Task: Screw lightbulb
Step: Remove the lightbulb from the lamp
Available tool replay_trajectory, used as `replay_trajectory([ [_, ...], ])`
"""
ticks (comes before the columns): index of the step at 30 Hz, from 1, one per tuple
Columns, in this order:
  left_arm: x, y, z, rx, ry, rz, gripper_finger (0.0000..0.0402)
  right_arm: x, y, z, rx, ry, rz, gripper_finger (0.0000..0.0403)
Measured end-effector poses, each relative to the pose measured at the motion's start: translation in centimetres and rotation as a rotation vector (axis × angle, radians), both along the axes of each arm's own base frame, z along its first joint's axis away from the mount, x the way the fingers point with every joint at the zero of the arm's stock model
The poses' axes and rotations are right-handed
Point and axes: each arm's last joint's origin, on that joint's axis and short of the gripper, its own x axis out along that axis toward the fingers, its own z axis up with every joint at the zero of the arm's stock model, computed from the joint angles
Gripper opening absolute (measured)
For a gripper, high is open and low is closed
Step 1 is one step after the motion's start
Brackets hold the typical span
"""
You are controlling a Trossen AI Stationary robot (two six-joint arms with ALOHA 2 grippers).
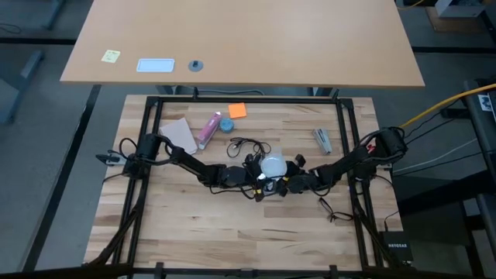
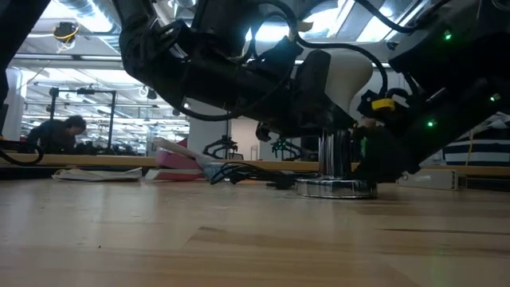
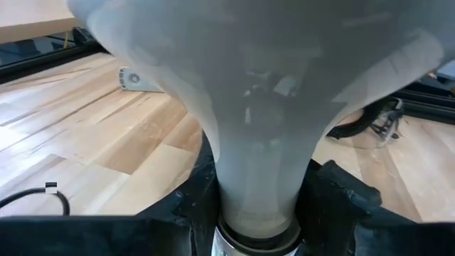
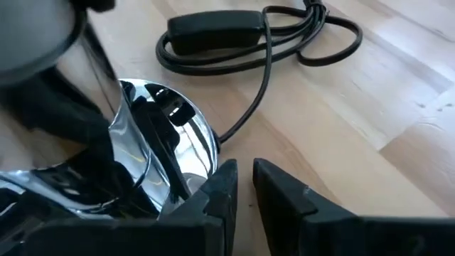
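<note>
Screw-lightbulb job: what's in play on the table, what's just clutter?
In play: lightbulb, its neck between the left gripper fingers; silver lamp base with black cord; right gripper beside the base.

Clutter: orange note, pink tube, paper.

lightbulb (image 3: 259, 107): frosted white glass, glossy and smooth
lamp base (image 4: 167, 153): polished metal, mirror-glossy
cord (image 4: 284, 35): black plastic, smooth, with a slight sheen
table (image 1: 232, 225): pale wood planks, visible grain, satin finish
left gripper (image 3: 257, 203): black plastic fingers, matt
right gripper (image 4: 242, 188): black plastic, matt, slightly rough
note (image 1: 237, 111): orange paper, matt
</note>
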Motion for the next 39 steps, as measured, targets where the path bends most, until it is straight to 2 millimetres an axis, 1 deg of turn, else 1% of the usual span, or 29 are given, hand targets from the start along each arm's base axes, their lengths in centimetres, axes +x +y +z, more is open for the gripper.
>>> replay_trajectory([
  [5, -0.1, 0.0, -0.2, 0.035, 0.035, 0.021, 0.0153, 0.1, 0.1, 0.1, 0.035, -0.003, 0.018, 0.0060],
  [8, -0.1, 0.1, -0.2, 0.037, 0.046, 0.055, 0.0153, 0.1, 0.2, 0.1, 0.086, -0.020, -0.003, 0.0060],
  [14, -0.2, 0.3, -0.1, 0.049, 0.034, 0.128, 0.0153, 0.4, 0.7, 0.3, 0.179, -0.085, -0.026, 0.0060],
  [21, -0.2, 0.5, 0.0, 0.049, 0.023, 0.170, 0.0153, 1.9, 1.7, 1.4, 0.236, -0.083, 0.025, 0.0060],
  [25, -0.2, 0.5, 0.0, 0.092, 0.040, 0.166, 0.0153, 2.2, 2.6, 1.9, 0.264, -0.108, 0.049, 0.0060],
  [34, -0.3, 0.1, -0.1, 0.106, 0.041, 0.158, 0.0153, 1.5, 4.4, 2.1, 0.176, -0.124, 0.078, 0.0060],
  [39, -0.2, 0.0, 0.4, 0.111, -0.021, 0.137, 0.0153, 0.6, 4.7, 3.2, 0.094, -0.134, 0.037, 0.0060],
])
